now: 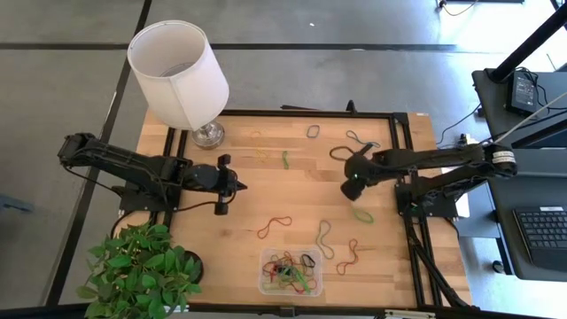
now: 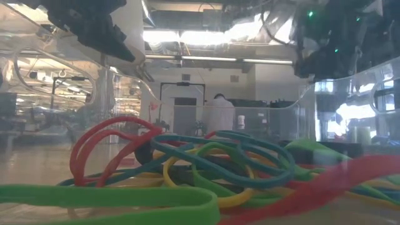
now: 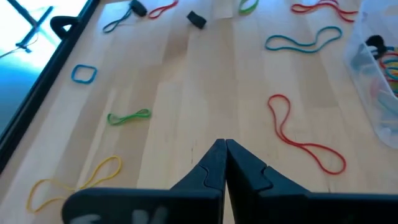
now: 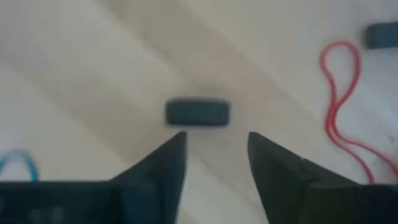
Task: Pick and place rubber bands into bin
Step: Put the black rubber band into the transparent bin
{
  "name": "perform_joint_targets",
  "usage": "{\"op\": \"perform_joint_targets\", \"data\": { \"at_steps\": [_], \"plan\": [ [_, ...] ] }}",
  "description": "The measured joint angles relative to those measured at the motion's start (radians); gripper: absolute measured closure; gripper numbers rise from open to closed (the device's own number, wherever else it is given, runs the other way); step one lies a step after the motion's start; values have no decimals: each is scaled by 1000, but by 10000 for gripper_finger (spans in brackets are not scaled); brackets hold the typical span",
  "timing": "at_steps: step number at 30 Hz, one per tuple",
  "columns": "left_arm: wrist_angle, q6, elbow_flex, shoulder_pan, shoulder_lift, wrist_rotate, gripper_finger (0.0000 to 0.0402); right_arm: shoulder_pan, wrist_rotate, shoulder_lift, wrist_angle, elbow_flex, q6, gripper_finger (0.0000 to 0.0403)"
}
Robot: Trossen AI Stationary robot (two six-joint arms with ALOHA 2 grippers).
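The clear bin (image 1: 290, 272) stands at the table's near edge with several coloured rubber bands (image 2: 187, 156) in it. More bands lie loose on the wood: a red one (image 1: 274, 228), a teal one (image 1: 325, 237), green ones (image 1: 361, 213) (image 1: 285, 159), a yellow one (image 3: 74, 180). My right gripper (image 1: 353, 186) hangs right of centre, pointing steeply down, open (image 4: 217, 140), with a small dark band (image 4: 198, 113) lying just ahead of its fingertips and a red band (image 4: 341, 93) beside it. My left gripper (image 1: 239, 186) is left of centre, shut (image 3: 225, 144) and holding nothing.
A white-shaded lamp (image 1: 182, 71) stands at the far left corner and a potted plant (image 1: 142, 270) at the near left corner. A black frame (image 1: 403, 151) runs along the table's edges. Bare wood lies between the two grippers.
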Motion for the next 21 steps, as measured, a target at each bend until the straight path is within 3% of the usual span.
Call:
{"op": "perform_joint_targets", "data": {
  "at_steps": [6,12,16,21],
  "plan": [
    [0,-26,0,0,0,-24,399,-87,0,2,154,-53,21,137],
    [0,-25,0,0,0,-30,399,-101,-1,31,172,-94,71,59],
    [-4,-25,0,0,0,-39,400,-101,-1,76,216,-124,74,41],
    [-6,-24,0,1,0,-62,399,-100,-35,153,289,-131,125,49]
  ]
}}
